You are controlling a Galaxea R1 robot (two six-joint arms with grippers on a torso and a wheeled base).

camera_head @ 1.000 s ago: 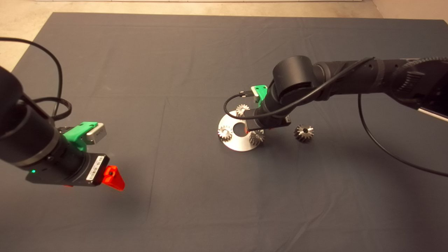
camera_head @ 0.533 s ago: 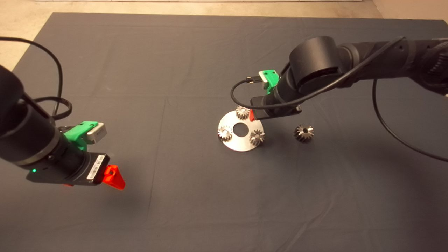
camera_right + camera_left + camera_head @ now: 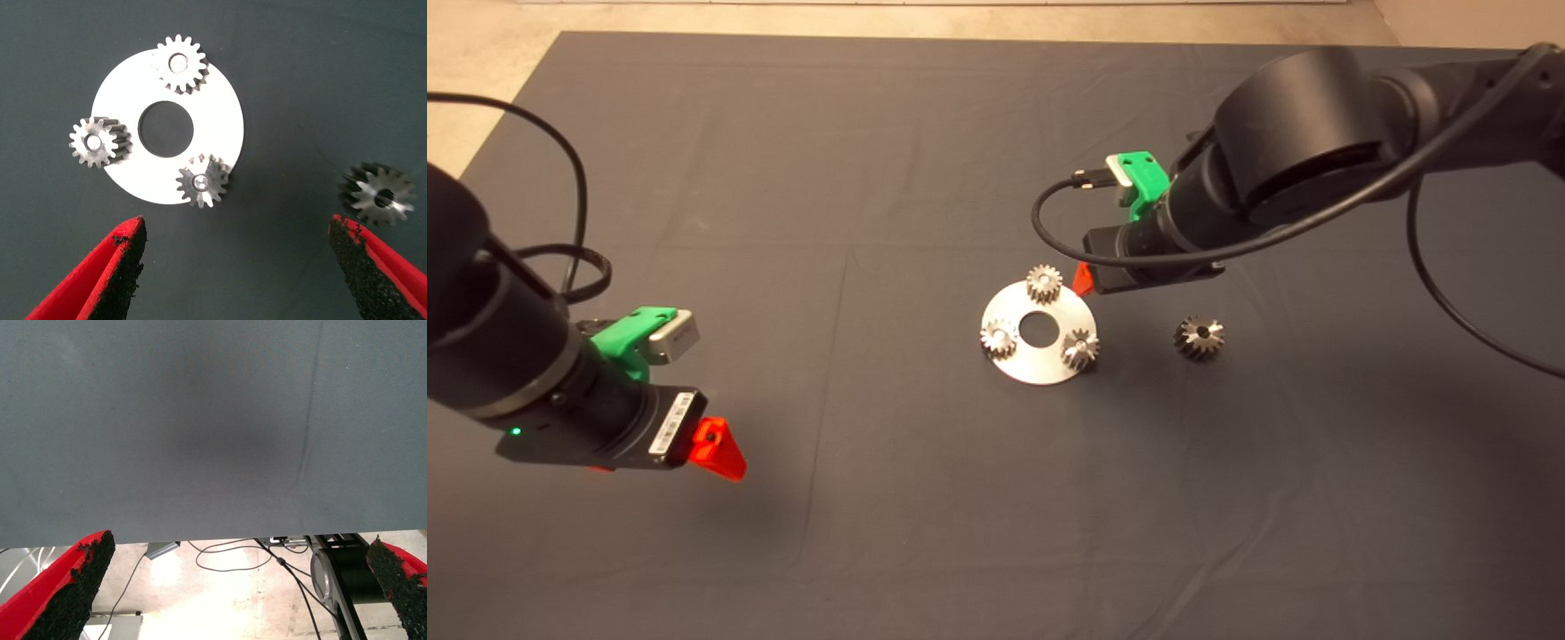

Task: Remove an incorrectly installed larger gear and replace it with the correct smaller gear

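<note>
Left gripper: parked over desk's left, fingers apart, empty. Smaller gear: seated on round plate. Right gripper: spread wide, empty. Larger gear: loose on mat; likely heavy, rigid, slick; pinch across teeth.

3 gears on plate, larger gear right.

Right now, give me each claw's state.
Left claw: open, empty, over bare mat.
Right claw: open, empty, above the plate.
</note>
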